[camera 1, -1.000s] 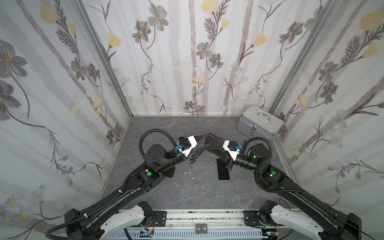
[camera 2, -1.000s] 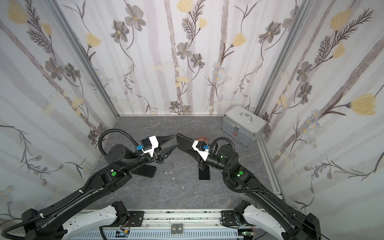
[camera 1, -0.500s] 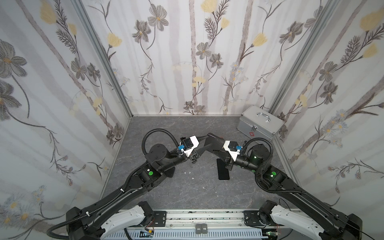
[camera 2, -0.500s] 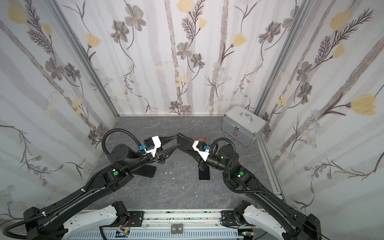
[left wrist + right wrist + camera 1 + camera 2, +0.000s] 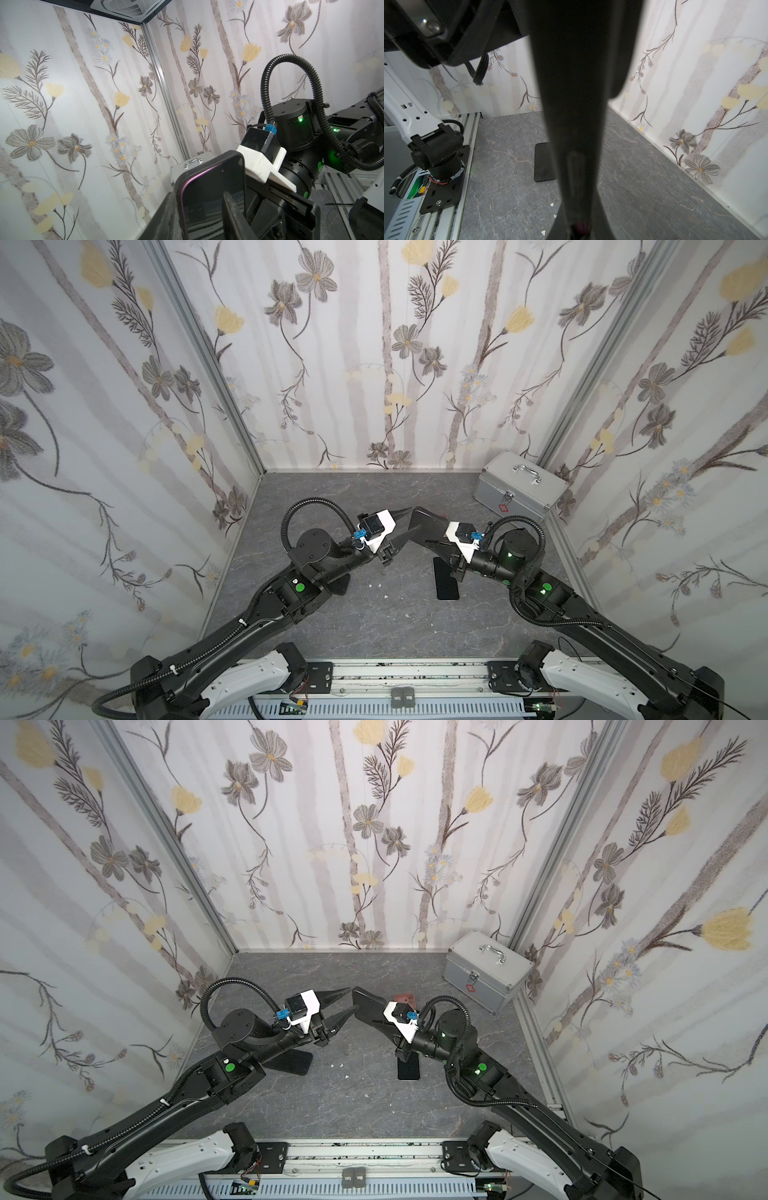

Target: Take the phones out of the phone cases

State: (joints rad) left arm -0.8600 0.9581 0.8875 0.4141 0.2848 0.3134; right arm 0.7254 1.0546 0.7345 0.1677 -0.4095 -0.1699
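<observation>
**Phone** (image 5: 207, 197): seated in the black phone case (image 5: 209, 161). The pair is held in the air over mid-table, tilted, with the free end pointing toward the left arm. A purple phone edge shows just inside the case rim at one corner. Cannot tell whether that corner is unseated.

**Handling (judgement):**
- The phone is a rigid slab with a smooth glass face, so it is likely slippery. A drop onto the table (image 5: 374, 635) would risk a crack.
- The case looks like soft, flexible material, so the rim should bend and peel.
- Best hold: pinch the case lip at a free corner and roll it back off the phone. Do not squeeze across the screen.

**Right gripper** (image 5: 436, 537): clamped tight on the cased phone toward its near end, carrying it alone.

**Left gripper** (image 5: 409, 522): jaws partway apart, straddling the free end. One finger (image 5: 234, 216) is in front of the screen, the other just outside the case edge. Contact is not clear.

**Surroundings:**
- A second black phone (image 5: 446, 585) lies flat on the table beneath the right gripper.
- A reddish case (image 5: 405, 999) lies just beyond.
- A silver box (image 5: 515, 493) sits in the back right corner, well apart.
</observation>
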